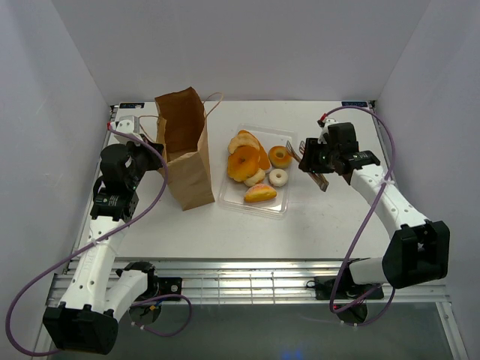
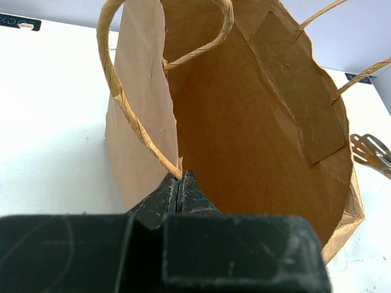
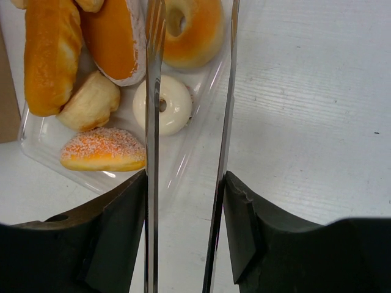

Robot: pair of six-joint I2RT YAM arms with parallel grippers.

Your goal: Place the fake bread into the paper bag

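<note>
- The tall brown kraft paper bag [image 1: 184, 150] stands upright with its mouth open at the left of the white table [image 1: 337, 217]; the left gripper [image 2: 180, 188] is pinched tight on its near wall, just below a looped string handle [image 2: 131, 110].
- The fake bread [image 1: 251, 165], golden-orange buns, ring doughnuts and pale rolls, lies in the clear plastic tray [image 1: 259, 208] just right of the bag.
- The right gripper [image 3: 183, 189] holds the thin metal tongs [image 3: 154, 91] between half-spread fingers, one arm against each finger; one arm crosses the white ring doughnut [image 3: 177, 113]; the other runs over the tray's right edge, beside the orange ring doughnut [image 3: 195, 36].
</note>
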